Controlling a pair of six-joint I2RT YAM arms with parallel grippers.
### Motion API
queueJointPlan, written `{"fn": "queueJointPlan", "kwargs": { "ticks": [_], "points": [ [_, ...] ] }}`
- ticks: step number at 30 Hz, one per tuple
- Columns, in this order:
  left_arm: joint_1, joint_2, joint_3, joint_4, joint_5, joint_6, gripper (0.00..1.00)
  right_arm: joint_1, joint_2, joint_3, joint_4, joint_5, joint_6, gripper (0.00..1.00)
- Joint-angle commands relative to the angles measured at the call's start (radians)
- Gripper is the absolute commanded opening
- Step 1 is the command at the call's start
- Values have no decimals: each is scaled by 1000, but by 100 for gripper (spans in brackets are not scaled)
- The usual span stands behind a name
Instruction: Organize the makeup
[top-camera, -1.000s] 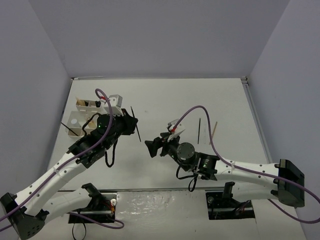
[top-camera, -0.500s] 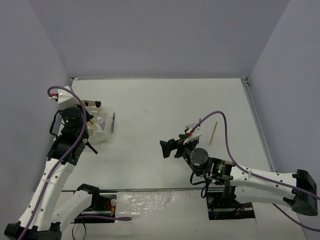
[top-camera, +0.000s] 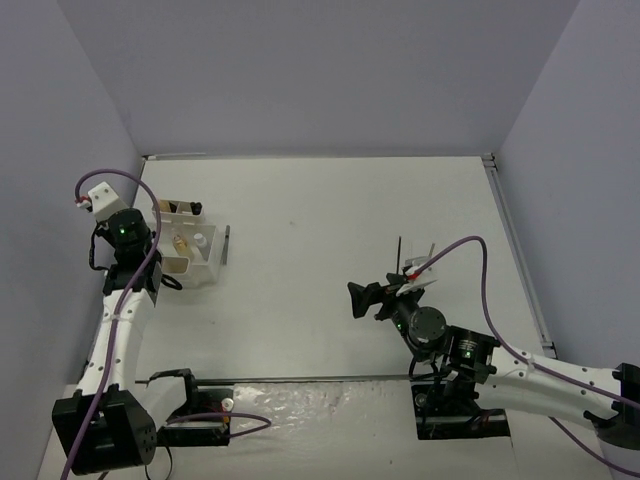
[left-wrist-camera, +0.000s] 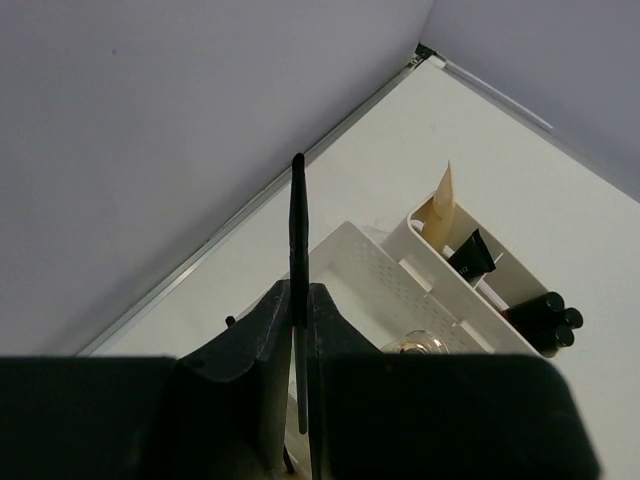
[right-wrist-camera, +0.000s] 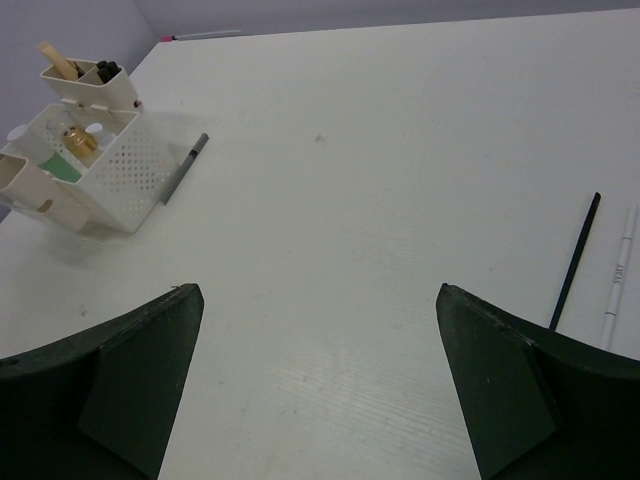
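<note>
My left gripper (left-wrist-camera: 298, 298) is shut on a thin black pencil (left-wrist-camera: 297, 215) that sticks up past the fingertips, just at the left near side of the white tray (left-wrist-camera: 350, 262). The tray holds a tan squeeze tube (left-wrist-camera: 441, 200), short black tubes (left-wrist-camera: 545, 312) and a small bottle (left-wrist-camera: 415, 345). A grey pencil (top-camera: 226, 245) lies on the table along the tray's right side. My right gripper (right-wrist-camera: 318, 292) hangs wide open over bare table, nothing between its fingers. A black pencil (right-wrist-camera: 575, 262) and a white one (right-wrist-camera: 620, 262) lie to its right.
The left wall runs close behind the tray (top-camera: 192, 262), and the back wall meets it at the corner (left-wrist-camera: 420, 50). The right arm (top-camera: 470, 350) stretches low across the near right of the table.
The left arm has swung from mid-table to the left side by the tray, still shut. The right gripper has drawn back to the right and opened fully.
</note>
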Motion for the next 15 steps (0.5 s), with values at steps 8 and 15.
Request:
{"fn": "queueJointPlan", "kwargs": {
  "ticks": [8, 15],
  "points": [
    [23, -4, -53, 122, -47, -68, 6, -49, -53, -9, 11, 47, 0, 100],
    [20, -37, -34, 34, -77, -117, 38, -58, -44, 8, -13, 45, 15, 100]
  ]
}}
